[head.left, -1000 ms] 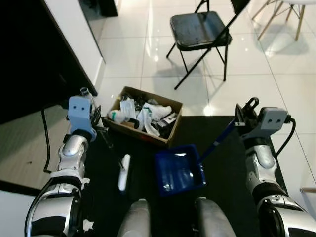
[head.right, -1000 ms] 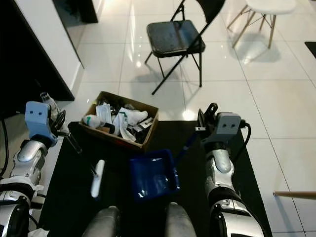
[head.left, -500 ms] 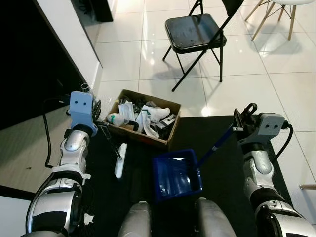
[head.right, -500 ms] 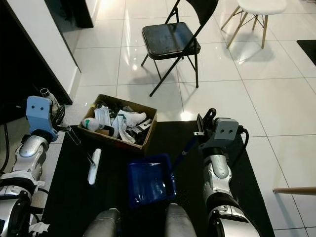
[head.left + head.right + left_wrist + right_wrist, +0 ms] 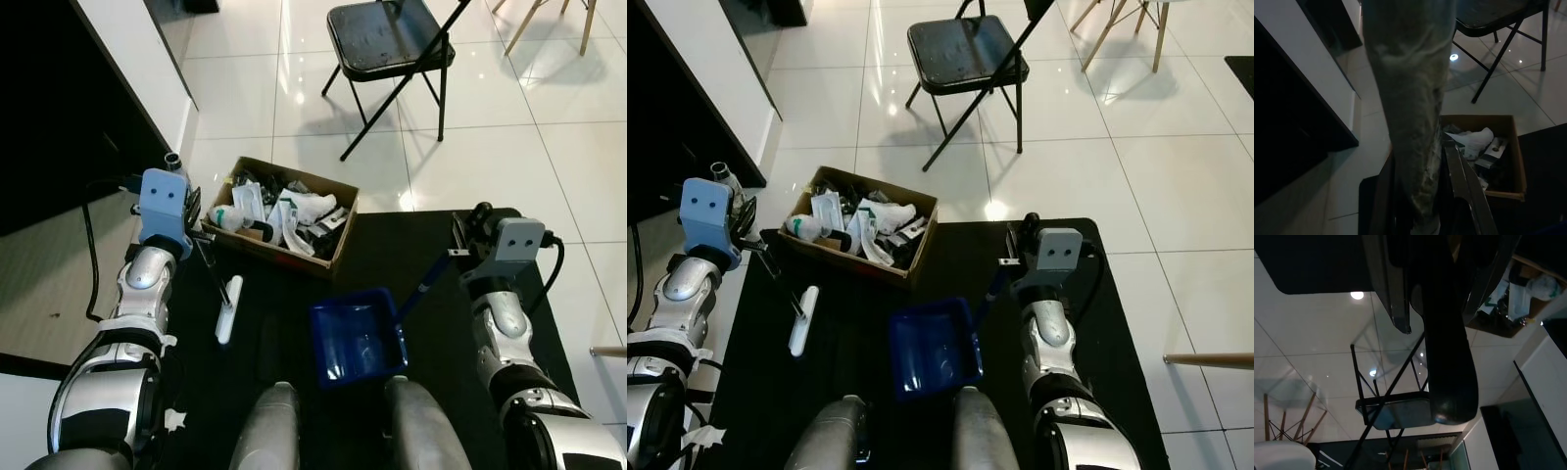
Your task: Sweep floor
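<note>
Seemingly mid-sweep, the head views show the left gripper [image 5: 199,238] clamped on a brush [image 5: 226,308] just below it, the right gripper [image 5: 457,251] closed on the dustpan [image 5: 355,336] handle; its pan looks empty. Wrist views confirm both grips, cardboard box [image 5: 1501,147] of litter beyond.

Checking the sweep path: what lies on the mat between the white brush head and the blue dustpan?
In the left eye view, only bare black mat separates the brush head from the dustpan; no debris shows there.
</note>
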`<state>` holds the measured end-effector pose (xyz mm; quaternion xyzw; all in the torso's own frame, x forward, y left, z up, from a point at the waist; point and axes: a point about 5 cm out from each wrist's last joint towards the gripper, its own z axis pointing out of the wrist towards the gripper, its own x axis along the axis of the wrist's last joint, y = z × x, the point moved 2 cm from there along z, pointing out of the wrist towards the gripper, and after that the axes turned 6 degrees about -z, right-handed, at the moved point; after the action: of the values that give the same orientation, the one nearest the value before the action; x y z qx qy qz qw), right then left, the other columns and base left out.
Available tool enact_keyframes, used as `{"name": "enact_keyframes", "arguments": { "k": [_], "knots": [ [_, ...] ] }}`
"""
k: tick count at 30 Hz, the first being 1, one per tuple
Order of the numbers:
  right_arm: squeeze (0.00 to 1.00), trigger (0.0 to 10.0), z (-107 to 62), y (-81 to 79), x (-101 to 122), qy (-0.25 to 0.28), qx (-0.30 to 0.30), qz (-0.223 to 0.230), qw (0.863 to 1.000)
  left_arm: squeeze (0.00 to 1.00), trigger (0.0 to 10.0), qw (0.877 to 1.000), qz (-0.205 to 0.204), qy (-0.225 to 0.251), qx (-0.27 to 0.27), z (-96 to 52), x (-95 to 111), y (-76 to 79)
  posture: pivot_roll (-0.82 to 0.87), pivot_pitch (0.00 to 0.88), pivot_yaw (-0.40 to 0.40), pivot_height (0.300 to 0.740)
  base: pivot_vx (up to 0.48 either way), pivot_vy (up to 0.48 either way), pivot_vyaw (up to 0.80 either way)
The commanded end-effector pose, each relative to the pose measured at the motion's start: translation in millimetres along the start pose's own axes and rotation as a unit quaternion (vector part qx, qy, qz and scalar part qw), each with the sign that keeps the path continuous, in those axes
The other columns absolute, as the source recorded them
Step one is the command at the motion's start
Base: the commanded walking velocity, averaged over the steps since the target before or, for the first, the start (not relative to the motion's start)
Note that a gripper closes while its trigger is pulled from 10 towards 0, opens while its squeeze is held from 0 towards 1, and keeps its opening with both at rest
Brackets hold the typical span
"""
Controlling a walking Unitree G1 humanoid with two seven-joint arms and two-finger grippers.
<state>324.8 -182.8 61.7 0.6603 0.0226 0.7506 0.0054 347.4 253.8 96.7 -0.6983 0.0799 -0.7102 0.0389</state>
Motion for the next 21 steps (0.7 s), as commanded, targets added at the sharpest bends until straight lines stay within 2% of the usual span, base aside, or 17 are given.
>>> {"name": "enact_keyframes", "arguments": {
  "k": [1, 4, 8, 14, 21],
  "knots": [
    [0.0, 10.0, 7.1, -4.9, 5.8, 0.01, -0.003, 0.014, 1.0, 0.0, 10.0, 0.999, 0.01, 0.029, 0.01, 0.5, 13.1, -14.3, 0.06, 0.239, 0.01, 0.74, 0.0, 0.0, 0.0],
    [0.0, 10.0, 16.8, -11.9, 13.7, 0.02, 0.0, 0.032, 0.999, 0.0, 10.0, 0.999, 0.012, 0.032, 0.004, 2.0, 15.9, -14.5, 0.06, 0.247, 0.002, 0.74, 0.0, 0.0, 0.0],
    [0.0, 10.0, 22.1, -24.0, 18.4, 0.027, 0.022, 0.03, 0.999, 0.0, 10.0, 0.999, 0.023, 0.025, -0.011, 2.2, 13.5, -11.4, 0.06, 0.251, 0.0, 0.74, 0.0, 0.0, 0.0],
    [0.0, 10.0, 22.4, -31.8, 18.0, 0.026, 0.037, 0.031, 0.999, 0.0, 10.0, 0.999, 0.042, 0.019, -0.029, 2.2, 13.1, -10.1, 0.06, 0.26, 0.003, 0.74, 0.0, 0.0, 0.0],
    [0.0, 10.0, 13.0, -37.9, 7.2, 0.009, 0.051, 0.022, 0.998, 0.0, 10.0, 0.996, 0.082, -0.001, -0.045, 4.1, 13.1, -13.5, 0.05, 0.268, 0.005, 0.74, 0.0, 0.0, 0.0]
  ]
}}
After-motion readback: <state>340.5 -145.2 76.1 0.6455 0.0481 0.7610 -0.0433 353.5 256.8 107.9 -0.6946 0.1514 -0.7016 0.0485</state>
